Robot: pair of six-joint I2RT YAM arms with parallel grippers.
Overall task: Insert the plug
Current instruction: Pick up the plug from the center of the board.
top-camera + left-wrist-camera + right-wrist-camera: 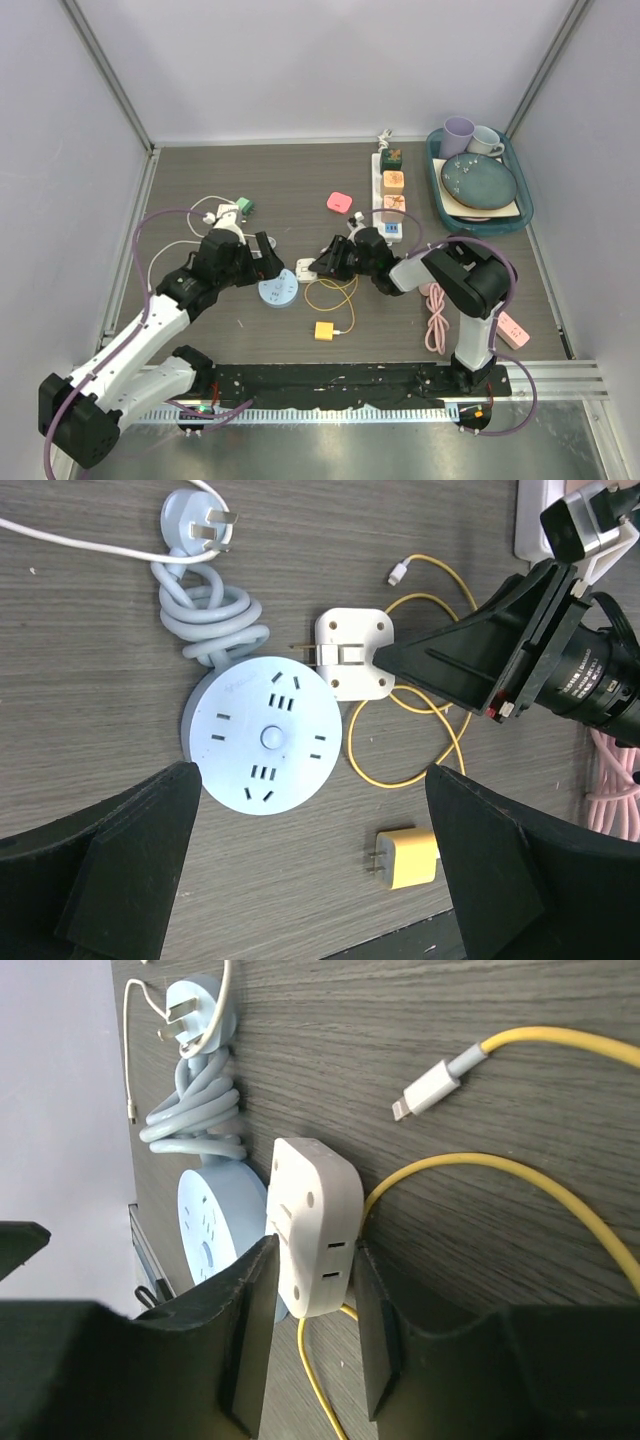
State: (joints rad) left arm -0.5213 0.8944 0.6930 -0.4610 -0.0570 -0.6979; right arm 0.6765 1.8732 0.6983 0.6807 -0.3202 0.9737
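A white plug (312,1222) with prongs sticking out lies beside the round pale-blue socket (265,735), just to its right (306,268). My right gripper (314,1250) has its two black fingers pressed on opposite faces of the plug, shut on it at the table surface (318,266). One black finger (440,660) of it reaches the plug (352,652) from the right in the left wrist view. My left gripper (312,775) hovers wide open over the socket (277,291), holding nothing.
The socket's grey cord coil (210,620) and its own plug (200,525) lie behind it. A yellow cable (440,720) loops under the white plug to a yellow charger (324,330). A power strip (390,190), dish tray (525,215) and pink cable (437,315) sit right.
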